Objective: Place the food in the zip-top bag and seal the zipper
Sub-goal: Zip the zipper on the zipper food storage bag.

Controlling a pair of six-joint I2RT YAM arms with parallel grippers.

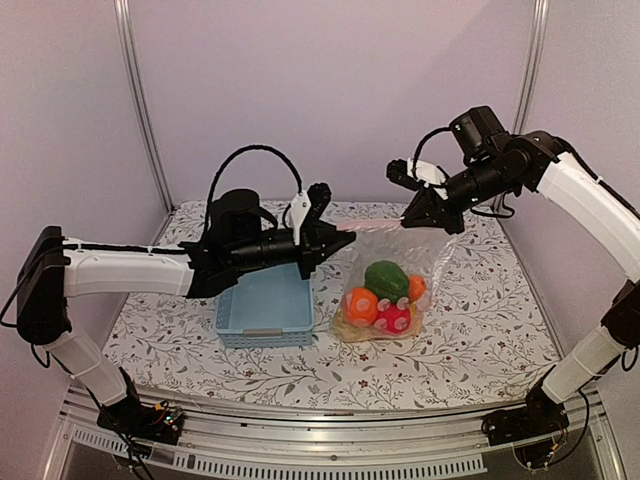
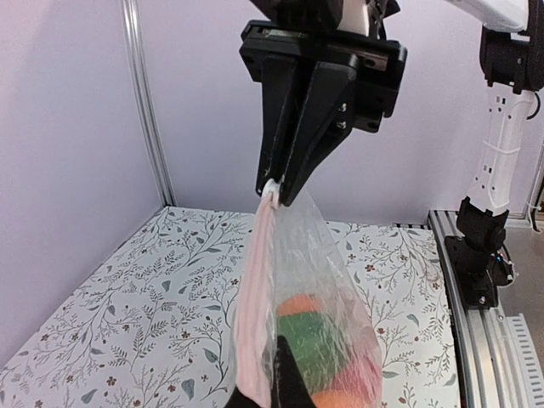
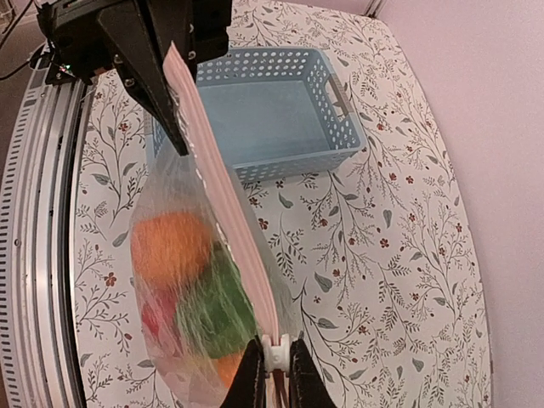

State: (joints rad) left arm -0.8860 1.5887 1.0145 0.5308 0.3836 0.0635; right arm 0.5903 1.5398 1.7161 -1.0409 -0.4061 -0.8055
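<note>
1. Left gripper point(image 1: 322, 245) pinches one zipper point(image 1: 375, 228) end, its fingertips mostly cropped in its wrist view.
2. Right gripper point(image 1: 412, 217) clamps the zipper's slider.
3. Zip-top bag point(image 1: 440, 262) hangs between them; food point(image 1: 385, 295) inside, blurred by plastic.

The left arm point(image 1: 130, 270) rises from its base at the near left to a bent elbow, then lies almost level above the counter point(image 1: 480, 330), reaching toward the middle. The left tool point(image 1: 333, 240) is closed and pinches one end of the zipper point(image 1: 372, 228). The right arm point(image 1: 590, 195) climbs high from the near right and folds back toward the centre, with its wrist sloping down. The right tool point(image 1: 412, 220) is closed too, gripping the slider of the zipper. The two tools face each other, well apart.
</note>
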